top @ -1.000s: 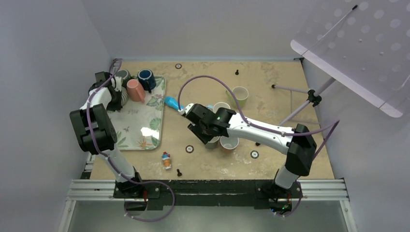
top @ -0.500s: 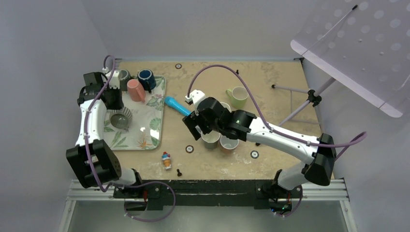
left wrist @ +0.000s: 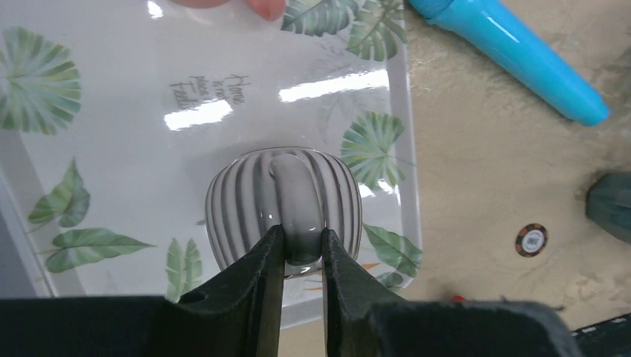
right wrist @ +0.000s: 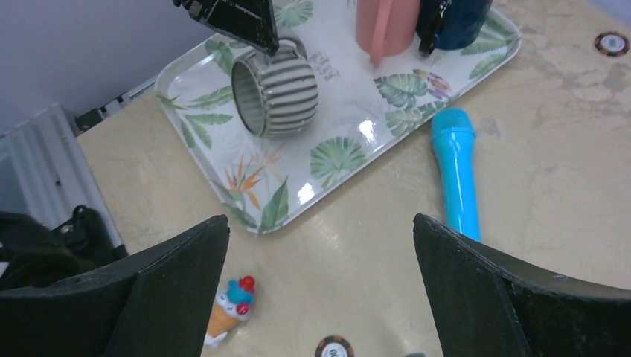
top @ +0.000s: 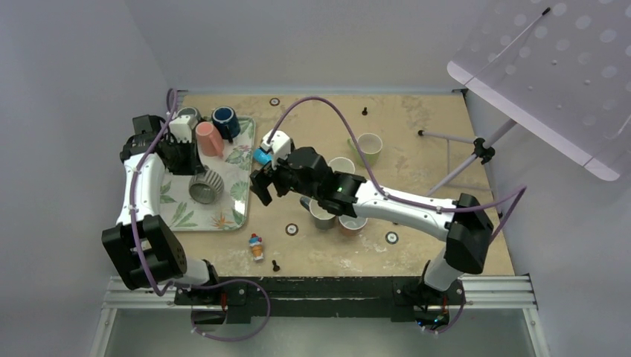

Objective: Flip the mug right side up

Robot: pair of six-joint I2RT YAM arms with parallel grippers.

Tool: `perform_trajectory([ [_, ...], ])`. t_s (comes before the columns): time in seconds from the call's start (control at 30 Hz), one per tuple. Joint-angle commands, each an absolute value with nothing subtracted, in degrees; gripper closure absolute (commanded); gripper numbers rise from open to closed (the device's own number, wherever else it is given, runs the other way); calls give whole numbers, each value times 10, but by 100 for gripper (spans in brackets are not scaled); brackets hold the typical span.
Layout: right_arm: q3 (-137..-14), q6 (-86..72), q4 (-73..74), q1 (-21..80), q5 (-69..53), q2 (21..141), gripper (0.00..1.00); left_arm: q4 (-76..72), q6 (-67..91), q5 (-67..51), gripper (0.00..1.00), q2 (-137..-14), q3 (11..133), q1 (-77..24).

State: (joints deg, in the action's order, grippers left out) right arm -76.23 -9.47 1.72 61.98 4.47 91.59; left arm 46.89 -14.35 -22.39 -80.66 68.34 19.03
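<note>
- Grey ribbed ceramic mug (left wrist: 238, 197): on its side over the white leaf-printed tray (top: 232, 214), mouth facing sideways, handle turned up toward the left wrist camera.
- Left fingers (left wrist: 262, 274): clenched on the mug's handle, one finger on each side of it. The mug's body lies just beyond the tips.
- Contact between mug and tray: cannot tell.
- Right fingers (right wrist: 167, 279): spread wide, grasping nothing, over the beige counter (top: 417, 141) beside the tray's edge, apart from the mug.

From the left wrist, the mouth of the striped mug (left wrist: 238, 201) is hidden and the pink mug (left wrist: 266, 7) cut off. From above, the blue microphone (top: 260, 156) is partly covered by the right arm (top: 402, 204).
</note>
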Motion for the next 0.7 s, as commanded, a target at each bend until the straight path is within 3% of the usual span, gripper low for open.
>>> perform_trajectory([
  [0.0, -766, -18, -157, 663, 160, 947, 2, 464, -64, -321, 100, -767, 693, 180],
  [0.13, -774, 30, -257, 687, 224, 1006, 2, 458, 22, -341, 100, -736, 669, 174],
  [0.4, -845, 110, -259, 717, 300, 1123, 2, 442, 116, -374, 100, -687, 641, 168],
  [0.67, -863, 156, -266, 724, 347, 1158, 6, 461, 130, -406, 100, -656, 650, 164],
])
